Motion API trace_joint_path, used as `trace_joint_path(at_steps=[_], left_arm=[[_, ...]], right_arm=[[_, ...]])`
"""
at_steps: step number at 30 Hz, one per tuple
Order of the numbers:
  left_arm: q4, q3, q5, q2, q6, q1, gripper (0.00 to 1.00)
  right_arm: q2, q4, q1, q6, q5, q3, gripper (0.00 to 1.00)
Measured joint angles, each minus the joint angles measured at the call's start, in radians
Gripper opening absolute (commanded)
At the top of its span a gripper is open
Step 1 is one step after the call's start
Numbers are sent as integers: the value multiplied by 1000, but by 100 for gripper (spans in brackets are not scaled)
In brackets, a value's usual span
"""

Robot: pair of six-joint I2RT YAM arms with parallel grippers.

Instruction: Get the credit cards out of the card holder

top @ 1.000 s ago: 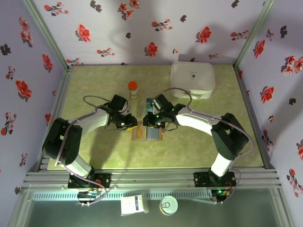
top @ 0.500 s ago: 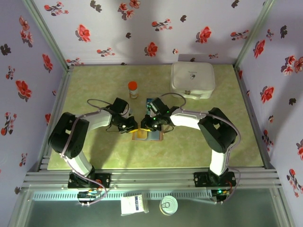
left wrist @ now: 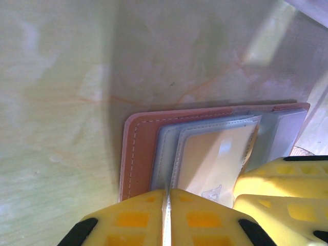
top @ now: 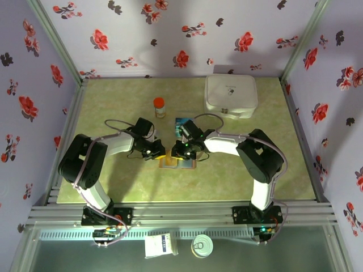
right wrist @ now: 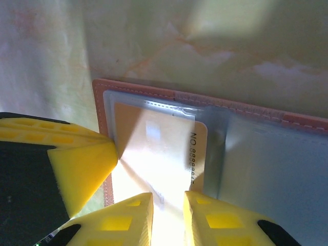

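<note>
From above, both arms reach in to the middle of the green table (top: 113,107). The left gripper (top: 154,152) and right gripper (top: 182,151) come nose to nose over the card holder (top: 177,163), which lies open and flat between them. A small blue card (top: 182,122) sits on the table just behind the right arm's wrist. An orange-capped bottle (top: 159,106) stands beyond the left gripper, and a white rounded case (top: 229,95) rests near the far right corner.

On the left wrist camera, the yellow fingers (left wrist: 128,218) are pressed together, only a thin seam between them, right at the holder's near edge. I cannot tell whether they pinch anything. The brown cover shows at the left, with blue-grey sleeves layered on it and a tan-yellow card (left wrist: 215,159) tucked in a clear pocket. The other gripper's yellow tips crowd in at the right.

From the right wrist, the fingertips (right wrist: 128,220) are a narrow gap apart, poised over the near end of the tan-yellow card, which shows bright in the gap. Whether they touch it, I cannot tell. The card is partly inside its pocket.
</note>
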Motion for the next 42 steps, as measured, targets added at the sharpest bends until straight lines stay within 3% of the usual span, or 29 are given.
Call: trace_joint_path(at_steps=[12,21,33,42], left_arm=[[-5,0,-2,-5,0,2,10],[-100,19,-29,-70,0,2,13],[-145,145,-64,-9,1,-101,2],[-199,144,-125,25,7,-105,1]], right_arm=[[-39,-56,0,-25,63,-13,24],[-103,-68,0,-26,67,-18,24],[-97,-71,-18,-45,65,-18,25],[-59,-53,-24,-45,43,-43,25]])
